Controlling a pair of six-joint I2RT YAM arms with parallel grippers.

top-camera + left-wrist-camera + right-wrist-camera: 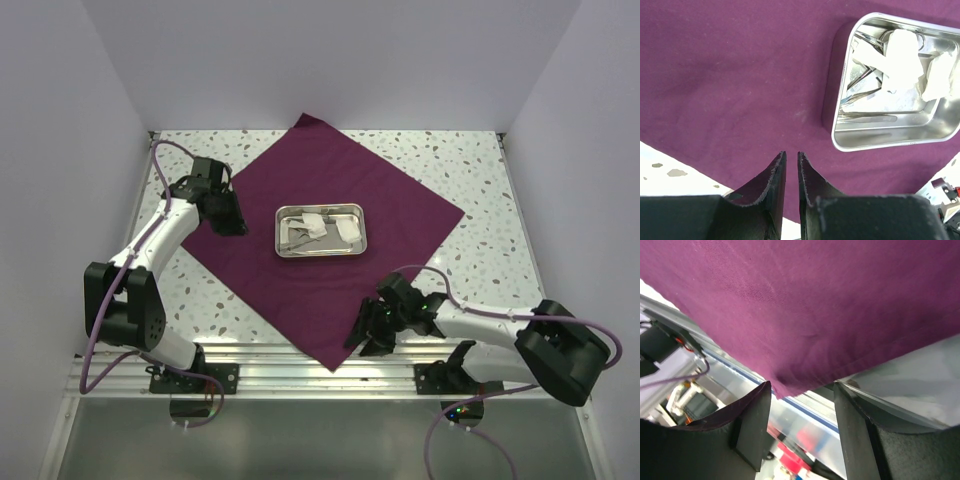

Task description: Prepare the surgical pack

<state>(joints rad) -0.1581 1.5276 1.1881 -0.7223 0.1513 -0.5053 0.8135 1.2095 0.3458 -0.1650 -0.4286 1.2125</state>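
Note:
The large maroon cloth [400, 195] lies flat as a diamond on the speckled table. At its middle stands the shallow steel tray [279, 232], holding white gauze pads [349, 229] and metal instruments [297, 238]. The left wrist view shows the cloth [740, 75], tray [836, 100], gauze [902, 55], tweezers [865, 118] and scissors [874, 37]. My left gripper [232, 222] [791, 154] hovers over the cloth's left corner, its jaws a narrow slit apart with nothing between them. My right gripper [368, 338] [802, 387] is open around the cloth's near corner [782, 390].
An aluminium rail [300, 358] runs along the near table edge just below the cloth's near corner, also visible as the rail [735, 367] in the right wrist view with cables beside it. White walls enclose the speckled table [470, 160] on three sides.

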